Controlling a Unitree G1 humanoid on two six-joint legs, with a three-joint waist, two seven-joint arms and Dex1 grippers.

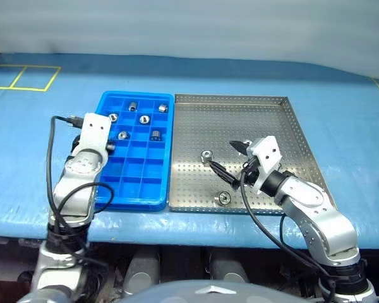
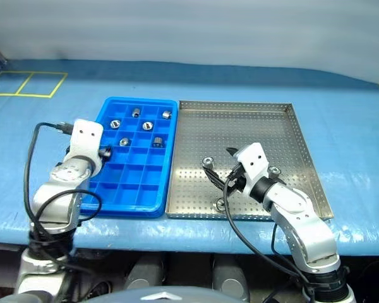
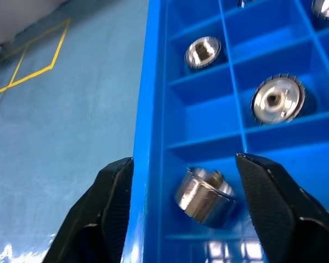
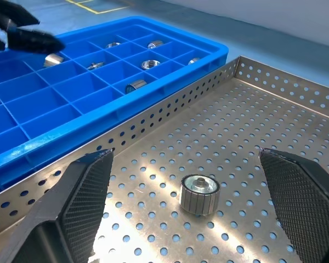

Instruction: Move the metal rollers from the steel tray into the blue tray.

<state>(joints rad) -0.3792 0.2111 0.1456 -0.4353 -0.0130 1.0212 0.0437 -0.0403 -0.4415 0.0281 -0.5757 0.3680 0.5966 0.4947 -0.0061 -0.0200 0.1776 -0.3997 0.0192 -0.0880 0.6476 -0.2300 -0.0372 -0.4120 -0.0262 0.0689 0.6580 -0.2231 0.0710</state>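
Note:
The blue tray lies left of the steel tray, touching it. Several metal rollers sit in the blue tray's far compartments, one of them a roller near the middle. My left gripper is open over the tray's left edge, straddling the outer wall. A tilted roller lies loose in the compartment between its fingers. My right gripper is open low over the steel tray, with an upright roller on the floor between its fingers. Another roller rests near the steel tray's front rim, and a third roller lies beside the right wrist.
Both trays rest on a blue table covering. Yellow floor-tape squares mark its far left corner. The near compartments of the blue tray hold nothing. Black cables loop from both wrists over the table's front edge.

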